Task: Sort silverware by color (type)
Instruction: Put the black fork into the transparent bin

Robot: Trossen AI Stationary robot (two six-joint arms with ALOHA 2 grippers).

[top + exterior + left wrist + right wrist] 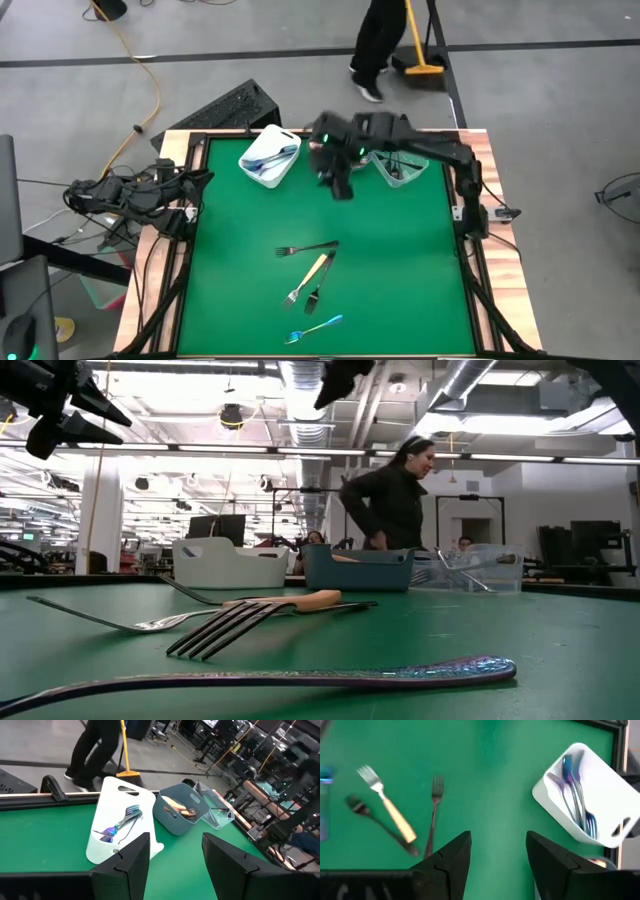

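We find four forks point(312, 272) loose on the green surface point(400, 260). Right gripper point(341, 188) hovers near the bins, fingers released, empty, seemingly positioned to fetch another. Left gripper point(175, 862) waits released.

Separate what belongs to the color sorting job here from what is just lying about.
Part of the job:
- black-handled fork, yellow-handled fork, second black fork, blue fork, loose on the green mat
- blue forks already in the white bin
- grey-blue bin, clear bin
- right hand, open, empty

Just lying about:
- black box
- yellow cable
- person sweeping
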